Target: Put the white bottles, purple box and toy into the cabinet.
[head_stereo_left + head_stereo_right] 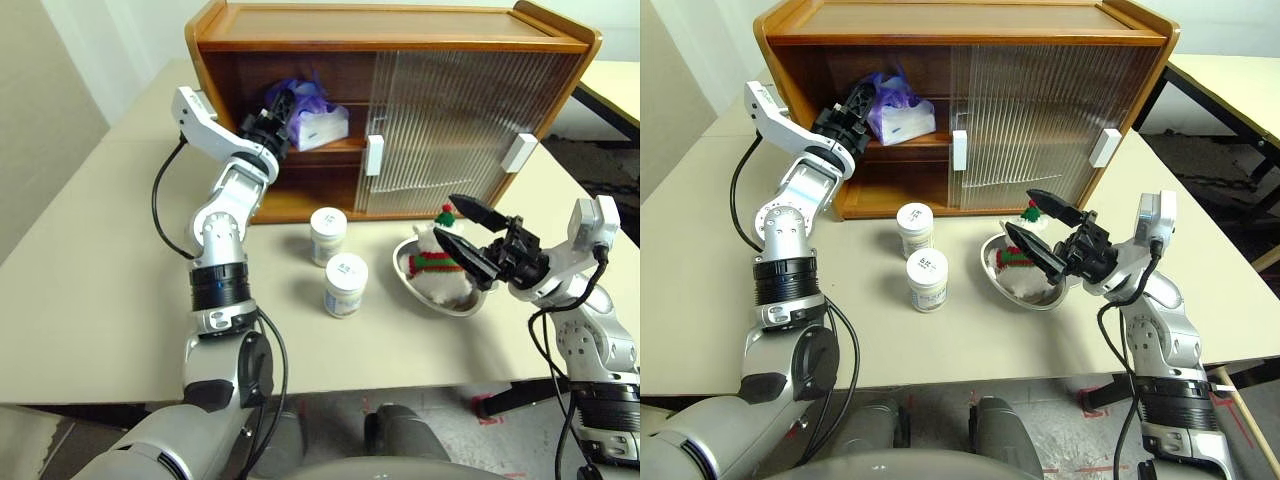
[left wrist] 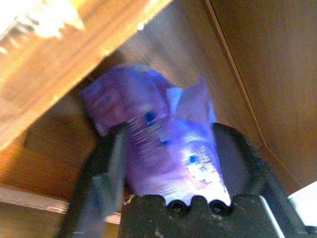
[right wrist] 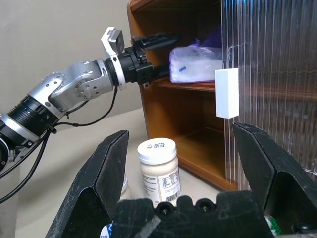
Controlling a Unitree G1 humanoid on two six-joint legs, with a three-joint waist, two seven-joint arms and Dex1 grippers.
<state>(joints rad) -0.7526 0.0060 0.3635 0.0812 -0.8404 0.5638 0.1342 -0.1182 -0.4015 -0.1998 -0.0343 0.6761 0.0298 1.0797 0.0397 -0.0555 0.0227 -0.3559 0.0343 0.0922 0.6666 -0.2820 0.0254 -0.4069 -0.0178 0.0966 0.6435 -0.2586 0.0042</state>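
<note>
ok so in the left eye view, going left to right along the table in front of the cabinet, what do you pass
far bottle → near bottle → steel bowl holding the toy → right gripper, jaws open

Your beige counter [image 1: 100,280] carries the cabinet [image 1: 400,40], two white bottles [image 1: 328,235] [image 1: 346,284] and a steel bowl [image 1: 405,265]; the purple box [image 1: 318,125] sits on the cabinet's shelf
</note>
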